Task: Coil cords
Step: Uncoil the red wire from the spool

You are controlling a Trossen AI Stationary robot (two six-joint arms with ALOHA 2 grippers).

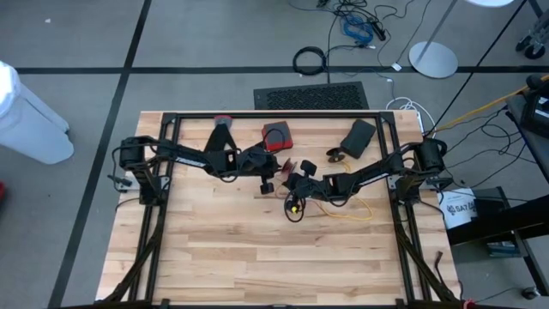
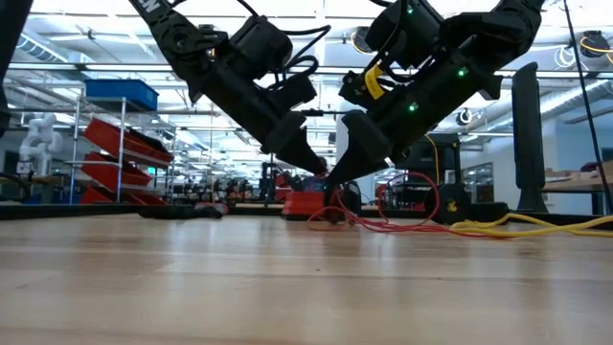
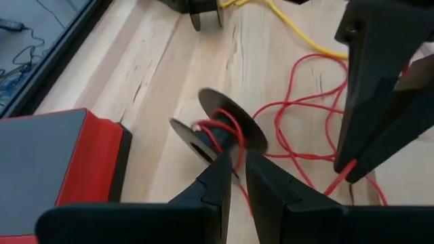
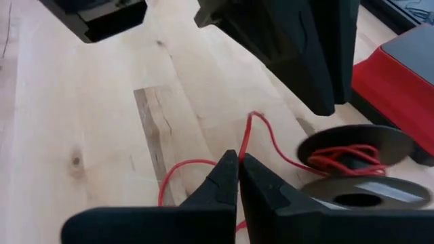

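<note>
A small black spool (image 3: 220,132) with thin red cord (image 3: 298,135) wound on its core lies near the table's middle (image 1: 300,166), beside a red box (image 1: 276,136). Loose loops of the red cord spread over the wood toward the right. A yellow cord (image 1: 352,213) lies nearer the right side. My left gripper (image 3: 236,163) has its tips near the spool, nearly shut. My right gripper (image 4: 239,157) sits close opposite it, shut on the red cord a short way from the spool. Both point slanting down. My left gripper is just short of the spool, where the red cord is wound (image 3: 234,146). A red strand runs beyond the narrow gap between the fingers. They pinch neither the cord nor the spool. The fingers slant down from the table's left. My right gripper pinches a single strand of the red cord (image 4: 243,146) between its two fingertips, slanting down from the table's right. From the tips the strand rises in a small kink (image 4: 254,116) and runs slack to the spool (image 4: 352,163). Its other part curves away over the table.
A second black spool (image 3: 203,13) lies farther right by the yellow cord (image 3: 298,37). A black flat object (image 1: 358,137) rests at the far right. A black frame (image 1: 274,115) borders the table. The near half of the wooden top (image 1: 274,266) is bare.
</note>
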